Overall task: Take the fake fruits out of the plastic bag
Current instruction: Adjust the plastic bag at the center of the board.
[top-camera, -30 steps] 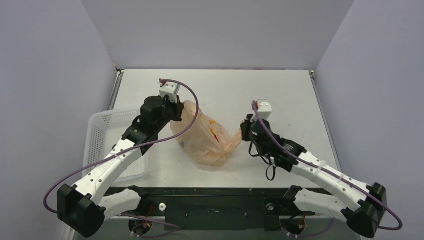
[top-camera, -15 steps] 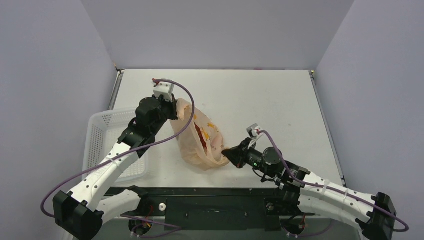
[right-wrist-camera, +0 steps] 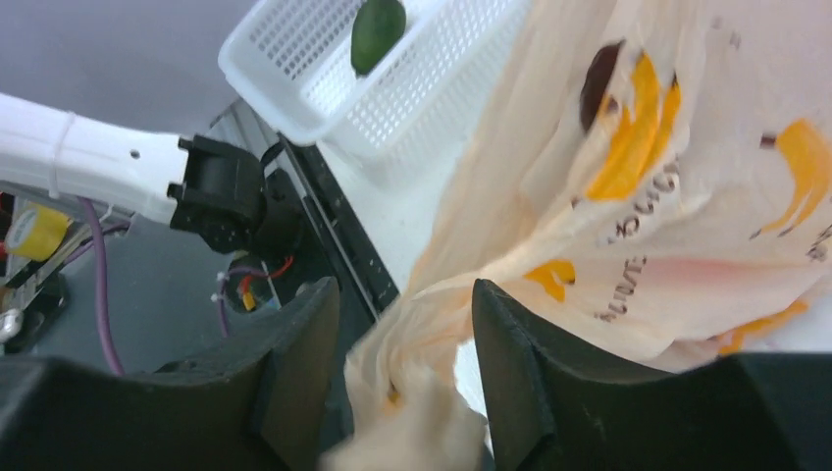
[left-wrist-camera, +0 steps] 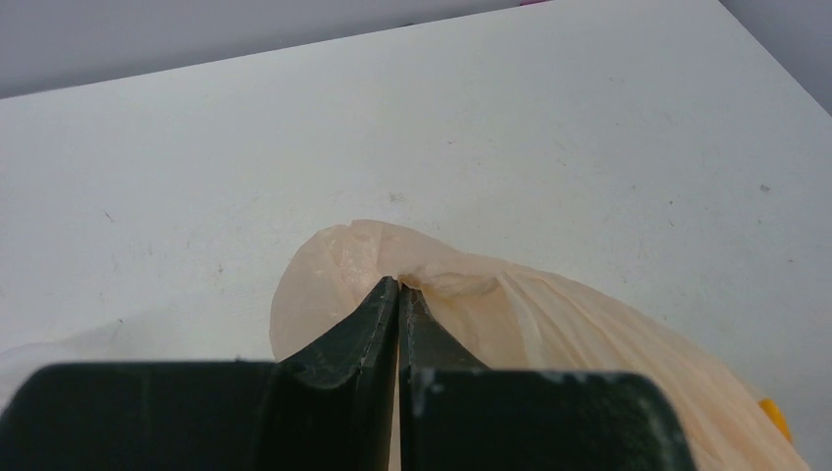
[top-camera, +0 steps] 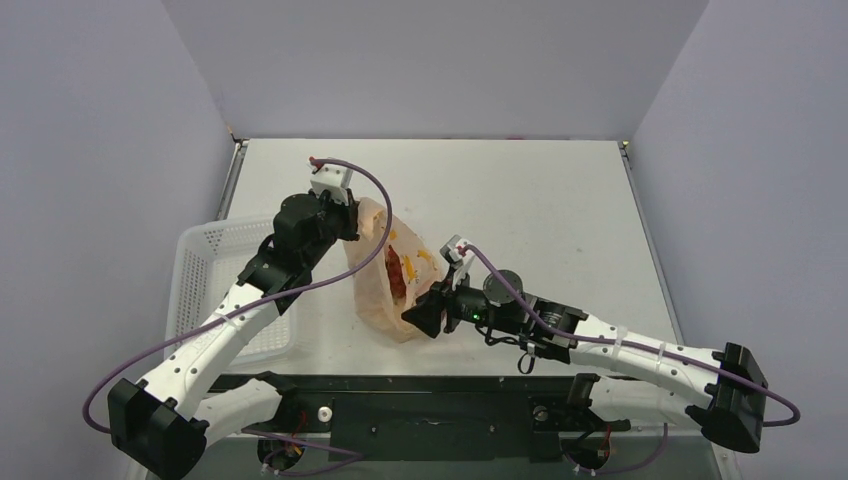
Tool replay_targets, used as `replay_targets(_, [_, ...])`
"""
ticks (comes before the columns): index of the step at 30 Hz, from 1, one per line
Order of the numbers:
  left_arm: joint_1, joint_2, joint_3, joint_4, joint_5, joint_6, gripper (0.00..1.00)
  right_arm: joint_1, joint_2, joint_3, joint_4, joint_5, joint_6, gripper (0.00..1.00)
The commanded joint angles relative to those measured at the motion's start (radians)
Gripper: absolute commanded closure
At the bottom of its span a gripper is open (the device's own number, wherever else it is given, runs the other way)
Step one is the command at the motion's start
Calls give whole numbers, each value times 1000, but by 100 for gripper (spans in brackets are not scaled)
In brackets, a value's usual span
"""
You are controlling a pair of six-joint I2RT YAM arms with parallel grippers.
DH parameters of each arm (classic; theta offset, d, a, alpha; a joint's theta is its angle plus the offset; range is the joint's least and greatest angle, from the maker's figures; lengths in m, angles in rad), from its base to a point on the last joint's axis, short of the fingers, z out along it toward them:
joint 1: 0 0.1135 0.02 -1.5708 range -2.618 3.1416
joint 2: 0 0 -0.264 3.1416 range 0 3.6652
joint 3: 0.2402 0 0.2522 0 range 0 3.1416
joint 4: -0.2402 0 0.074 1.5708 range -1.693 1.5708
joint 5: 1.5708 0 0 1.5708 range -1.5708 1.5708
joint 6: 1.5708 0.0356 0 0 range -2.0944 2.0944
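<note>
Peach plastic bag (top-camera: 375, 300) pinched by left end effector (left-wrist-camera: 399, 294), right end effector (right-wrist-camera: 402, 309) newly parted

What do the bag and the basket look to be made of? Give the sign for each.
Plastic bag: thin, soft plastic film, peach and translucent, with a faint sheen. It crumples into fine folds and lets light through. Basket: probably rigid moulded plastic, white and fairly matte. It has a regular mesh of small holes and a smooth solid rim that holds its shape.
</note>
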Motion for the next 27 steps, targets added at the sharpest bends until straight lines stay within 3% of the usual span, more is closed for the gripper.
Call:
replay_targets(1, [4,-1,22,58,28,10,100,5,-5,117,-61,103,-63,50])
replay_targets(4, [4,0,24,57,31,12,100,-2,23,227,-183,349,-59,42])
replay_targets(8, [4,1,26,53,36,14,100,-17,112,358,-297,434,-121,39])
replay_targets(18, [4,3,34,44,41,18,100,-86,296,492,-436,419,-91,39])
replay_targets(23, [4,9,39,40,54,19,100,-60,384,476,-409,339,-59,40])
replay_targets(27, [4,11,41,36,62,18,100,-52,434,466,-388,381,-16,44])
